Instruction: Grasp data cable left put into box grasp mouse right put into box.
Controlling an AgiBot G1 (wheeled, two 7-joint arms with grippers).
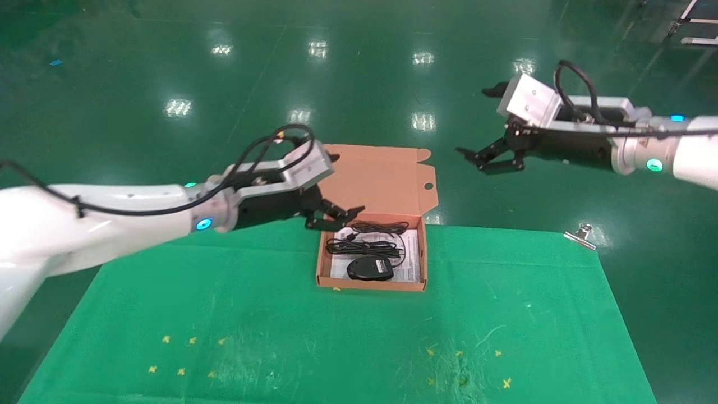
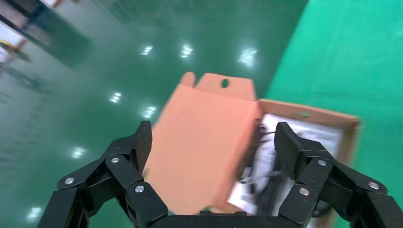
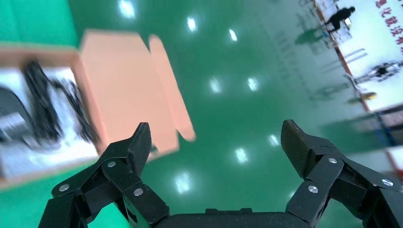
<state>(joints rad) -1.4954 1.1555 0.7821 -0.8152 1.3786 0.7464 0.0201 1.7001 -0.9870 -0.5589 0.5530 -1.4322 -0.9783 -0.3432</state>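
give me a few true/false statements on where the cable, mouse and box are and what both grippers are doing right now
1. The mouse lies inside the box. True.
2. The data cable is on the green cloth outside the box. False: it lies in the box, on the far side of the mouse.
3. The left gripper is shut on the cable. False: it is open and empty, at the box's far left corner.
4. The right gripper is open and holds nothing. True; it hangs off the table to the box's right.
5. The box lid is closed. False: it stands open behind the box.
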